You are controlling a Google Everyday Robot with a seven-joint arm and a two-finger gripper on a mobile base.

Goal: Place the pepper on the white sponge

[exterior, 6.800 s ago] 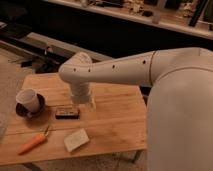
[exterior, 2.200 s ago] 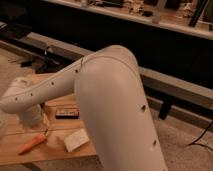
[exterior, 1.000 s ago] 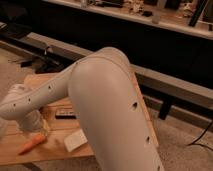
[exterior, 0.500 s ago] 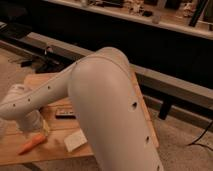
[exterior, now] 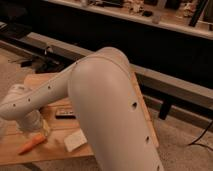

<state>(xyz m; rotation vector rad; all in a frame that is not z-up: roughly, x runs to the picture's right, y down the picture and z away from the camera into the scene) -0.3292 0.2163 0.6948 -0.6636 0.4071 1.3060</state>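
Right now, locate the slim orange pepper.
Camera view, lower left: the pepper, on the wooden table left of the white sponge, gripper above its right end.

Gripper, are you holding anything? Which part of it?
It cannot be told. The gripper is at the thick end of the pepper, which lies flat on the table, but whether it grips that end is hidden.

Dim, warm indoor light falls from above and is brightest on the rounded top of the white arm (exterior: 107, 70), which carries a soft sheen without hard glare. The far wall is a dark band under a paler, lit shelf (exterior: 150, 15). The near left of the wooden table (exterior: 12, 155) lies in the arm's shade; the gripper (exterior: 44, 129) seems to sit there, low over the wood. Everything looks soft-edged and grainy.
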